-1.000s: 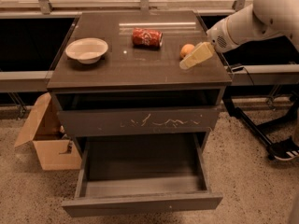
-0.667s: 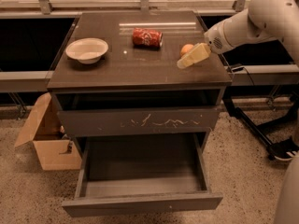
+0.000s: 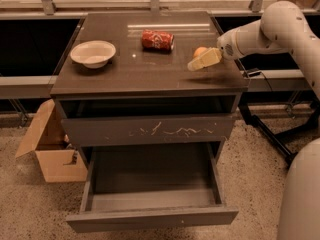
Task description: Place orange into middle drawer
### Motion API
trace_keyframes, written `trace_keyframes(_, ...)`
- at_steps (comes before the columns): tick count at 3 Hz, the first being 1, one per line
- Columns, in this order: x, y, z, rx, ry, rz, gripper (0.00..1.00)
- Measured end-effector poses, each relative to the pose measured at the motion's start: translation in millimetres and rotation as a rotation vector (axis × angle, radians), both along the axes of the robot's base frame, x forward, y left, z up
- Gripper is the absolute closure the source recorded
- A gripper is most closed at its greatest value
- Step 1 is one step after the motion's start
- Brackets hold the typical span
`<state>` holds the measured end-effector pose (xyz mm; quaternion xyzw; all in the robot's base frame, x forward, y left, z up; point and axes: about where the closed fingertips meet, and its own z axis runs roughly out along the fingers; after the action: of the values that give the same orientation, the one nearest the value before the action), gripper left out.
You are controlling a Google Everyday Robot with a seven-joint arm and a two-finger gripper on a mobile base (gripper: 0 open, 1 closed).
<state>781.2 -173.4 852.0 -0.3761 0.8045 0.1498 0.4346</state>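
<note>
The orange (image 3: pixel 199 50) sits on the right side of the dark cabinet top (image 3: pixel 150 69). My gripper (image 3: pixel 204 60) reaches in from the right, just in front of the orange and close against it, and hides its lower right part. I cannot tell whether it touches the orange. The middle drawer (image 3: pixel 150 218) stands pulled out low at the front, with a plain front panel and nothing inside its grey walls.
A white bowl (image 3: pixel 93 53) stands at the top's left and a red soda can (image 3: pixel 157 39) lies on its side at the back middle. A shut drawer front with white scratches (image 3: pixel 150 130) is above the open drawer. A cardboard box (image 3: pixel 50 149) stands on the floor at left.
My gripper has moved slightly left, closer to the orange. The orange, can, bowl and drawer have not moved.
</note>
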Motion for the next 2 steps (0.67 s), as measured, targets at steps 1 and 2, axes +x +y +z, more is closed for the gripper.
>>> trace_keyframes(1,11.9,3.4,-5.5,0.018,-0.002,0.003,0.15)
trace_keyframes(2,17.0,8.0,-9.5,0.033,-0.007,0.016,0.44)
